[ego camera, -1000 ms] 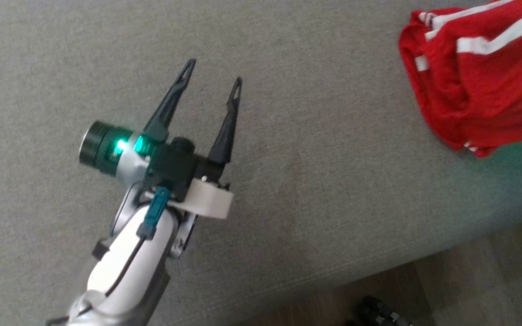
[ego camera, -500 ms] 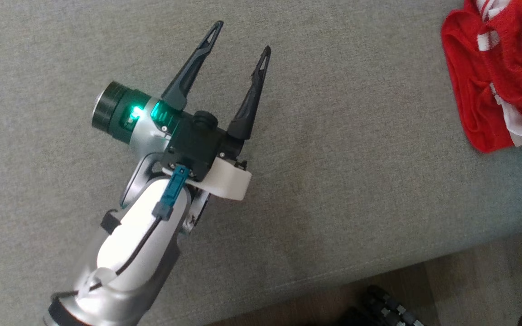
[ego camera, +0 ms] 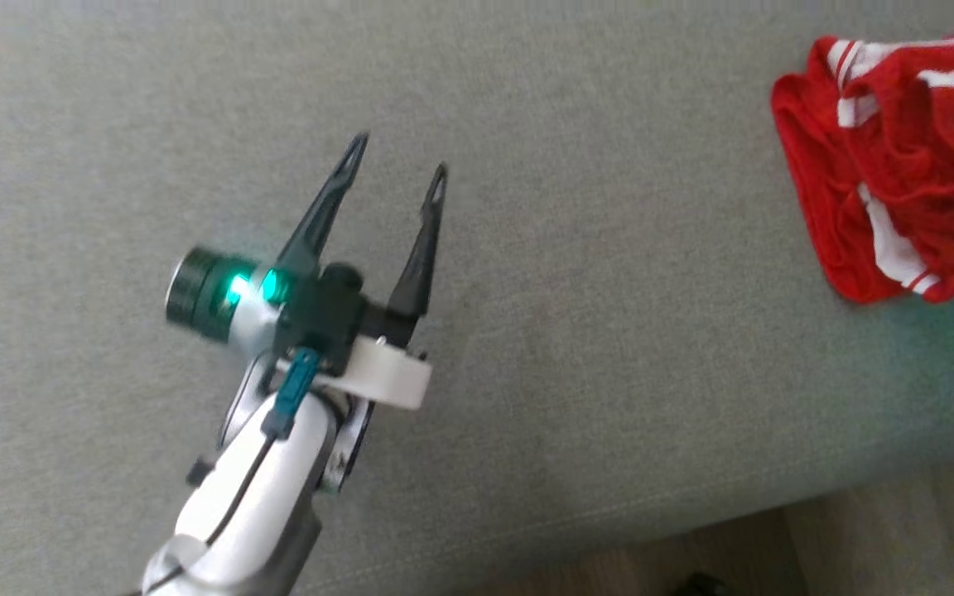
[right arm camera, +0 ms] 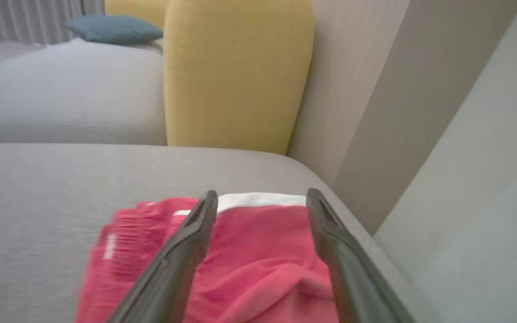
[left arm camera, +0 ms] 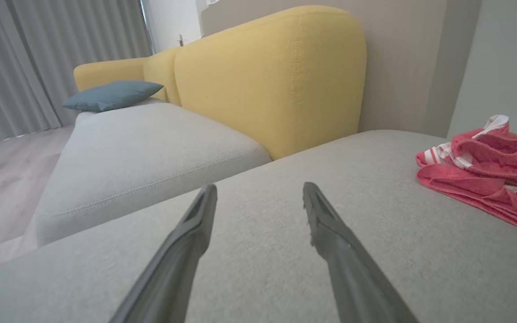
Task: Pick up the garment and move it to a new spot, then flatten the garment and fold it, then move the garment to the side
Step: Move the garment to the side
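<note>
1. The garment (ego camera: 883, 182) is red with white stripes. It lies crumpled on the grey sofa seat (ego camera: 609, 372), at the upper right of the head view and well apart from my left arm.
2. The frame edge cuts off its right part, so I cannot tell its full long axis. The part I see runs from far to near, with a rounded red fold toward the left.
3. In the right wrist view the garment (right arm camera: 249, 264) has a white band (right arm camera: 263, 199) along its far edge. This edge faces the yellow backrest (right arm camera: 236, 72) and the wall.
4. The right jaws are spread wide and hold nothing. Their two dark fingers (right arm camera: 173, 264) hang over the red cloth, and I see no fold pinched between the tips.
5. The left jaws are also wide open and empty, above bare seat. In the head view the left fingers (ego camera: 320, 215) point up and a little to the right.
6. The white left forearm (ego camera: 253, 488) rises from the lower left, and a green light glows at the wrist.
7. In the left wrist view the garment (left arm camera: 483, 175) sits to the right of the fingers, not touching them.
</note>
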Controlling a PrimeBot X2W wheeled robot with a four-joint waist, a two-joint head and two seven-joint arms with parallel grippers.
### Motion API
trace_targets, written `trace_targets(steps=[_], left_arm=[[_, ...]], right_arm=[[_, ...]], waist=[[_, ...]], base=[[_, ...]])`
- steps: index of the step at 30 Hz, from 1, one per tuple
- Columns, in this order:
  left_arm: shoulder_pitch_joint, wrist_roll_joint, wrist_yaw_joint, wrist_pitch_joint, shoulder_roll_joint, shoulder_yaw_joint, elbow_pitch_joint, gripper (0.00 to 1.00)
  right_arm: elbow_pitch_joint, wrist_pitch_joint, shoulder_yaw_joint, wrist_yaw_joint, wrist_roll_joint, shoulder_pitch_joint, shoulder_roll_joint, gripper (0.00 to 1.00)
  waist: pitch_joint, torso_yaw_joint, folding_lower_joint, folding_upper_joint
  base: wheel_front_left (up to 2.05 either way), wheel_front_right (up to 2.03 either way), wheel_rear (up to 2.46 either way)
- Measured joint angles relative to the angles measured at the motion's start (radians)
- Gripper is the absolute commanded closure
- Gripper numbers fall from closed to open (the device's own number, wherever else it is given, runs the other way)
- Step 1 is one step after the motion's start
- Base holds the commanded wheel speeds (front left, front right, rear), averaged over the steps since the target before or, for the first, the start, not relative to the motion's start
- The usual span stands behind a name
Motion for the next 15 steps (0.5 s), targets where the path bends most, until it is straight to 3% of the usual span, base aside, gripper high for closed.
trace_targets(steps=[7, 15], left_arm=[[0.138, -0.048, 0.050, 0.000, 0.016, 0.045, -0.007, 0.00], [0.227, -0.084, 0.099, 0.000, 0.028, 0.104, -0.014, 0.00]], right_arm=[[-0.262, 0.003, 0.046, 0.000, 0.000, 0.242, 0.186, 0.00], [-0.447, 0.084, 0.131, 0.000, 0.009, 0.370, 0.311, 0.00]], waist=[[-0.113, 0.033, -0.0001, 0.0000], [-0.190, 0.130, -0.0001, 0.0000]], base=[[0.00, 0.00, 0.00], [0.00, 0.00, 0.00]])
